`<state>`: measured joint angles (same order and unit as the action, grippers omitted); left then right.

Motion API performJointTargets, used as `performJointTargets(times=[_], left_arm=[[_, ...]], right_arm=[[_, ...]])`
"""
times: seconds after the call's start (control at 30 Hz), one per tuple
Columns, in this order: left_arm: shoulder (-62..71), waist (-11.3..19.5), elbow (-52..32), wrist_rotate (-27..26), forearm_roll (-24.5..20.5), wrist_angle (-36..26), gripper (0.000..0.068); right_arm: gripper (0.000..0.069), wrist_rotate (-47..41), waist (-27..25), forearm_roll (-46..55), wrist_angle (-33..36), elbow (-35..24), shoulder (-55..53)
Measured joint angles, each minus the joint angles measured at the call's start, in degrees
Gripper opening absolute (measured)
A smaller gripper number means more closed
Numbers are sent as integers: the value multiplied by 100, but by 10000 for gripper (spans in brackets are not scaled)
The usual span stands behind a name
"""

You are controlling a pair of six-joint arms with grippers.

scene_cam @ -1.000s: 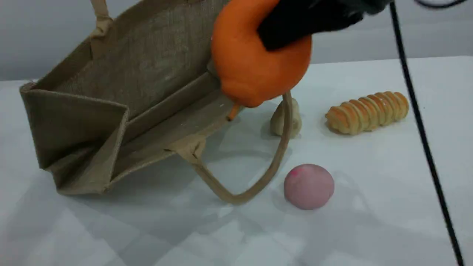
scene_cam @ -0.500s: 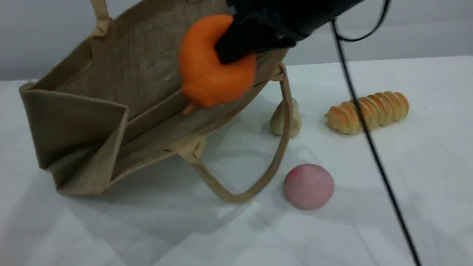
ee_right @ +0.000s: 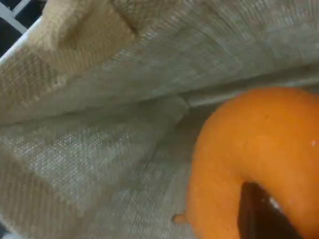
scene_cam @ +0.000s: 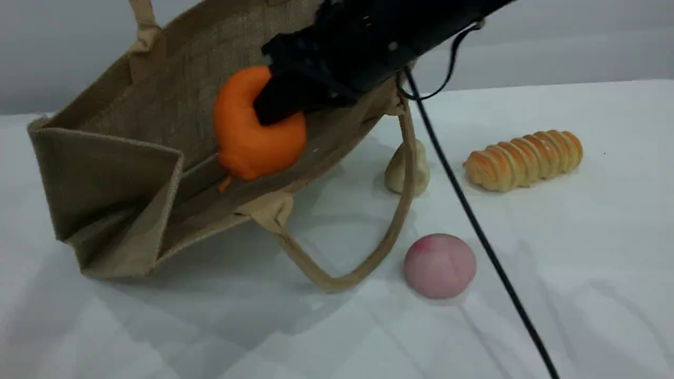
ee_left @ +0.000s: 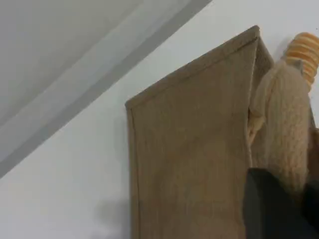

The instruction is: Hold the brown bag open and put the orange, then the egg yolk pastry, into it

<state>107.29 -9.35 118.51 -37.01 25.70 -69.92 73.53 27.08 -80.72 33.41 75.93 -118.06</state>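
Note:
The brown bag (scene_cam: 158, 121) lies on its side at the left of the scene view, mouth facing right and held open. Its upper handle (ee_left: 286, 124) runs up out of the scene view; in the left wrist view my left gripper (ee_left: 284, 199) is shut on it. My right gripper (scene_cam: 279, 102) reaches into the bag's mouth, shut on the orange (scene_cam: 253, 142), its fingertip (ee_right: 259, 214) dented into the fruit (ee_right: 249, 149) just above the bag's lower wall (ee_right: 124, 139). The egg yolk pastry (scene_cam: 397, 171) sits on the table right of the bag, partly behind the lower handle loop (scene_cam: 389, 231).
A striped bread roll (scene_cam: 524, 159) lies at the right. A pink ball (scene_cam: 439, 266) rests in front of the pastry, beside the handle loop. The right arm's black cable (scene_cam: 474, 221) hangs across the table toward the bottom edge.
My right gripper has carried the orange leftward and down, from above the bag's rim into its mouth. The bag, pastry, roll and ball have not moved.

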Motion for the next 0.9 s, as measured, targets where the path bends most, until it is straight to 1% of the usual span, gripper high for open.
performJointTargets(times=[0.07, 0.1, 0.2, 0.3, 0.4, 0.47, 0.53, 0.63, 0.77, 0.9], left_arm=[[0, 0, 0, 0, 0, 0, 86], [0, 0, 0, 0, 0, 0, 86], [0, 0, 0, 0, 0, -6, 86], [0, 0, 0, 0, 5, -6, 86], [0, 0, 0, 0, 5, -6, 86], [0, 0, 0, 0, 5, -6, 86], [0, 0, 0, 0, 1, -1, 86], [0, 0, 0, 0, 1, -1, 86], [0, 0, 0, 0, 1, -1, 86], [0, 0, 0, 0, 1, -4, 86]], right_arm=[[149, 5, 40, -8, -131, 5, -7], [183, 18, 40, -8, -138, 16, -7], [305, 18, 40, -44, -160, 56, -7], [449, 13, 40, -40, -133, 56, -7], [541, -87, 35, 3, -40, 56, 36], [563, -152, 35, 98, 48, 56, 119], [570, -152, 35, 242, 99, 56, 243], [570, -426, 35, 620, 252, 51, 530], [570, -1107, 35, 1490, 435, 51, 956], [570, -2082, 35, 2594, 655, 51, 1453]])
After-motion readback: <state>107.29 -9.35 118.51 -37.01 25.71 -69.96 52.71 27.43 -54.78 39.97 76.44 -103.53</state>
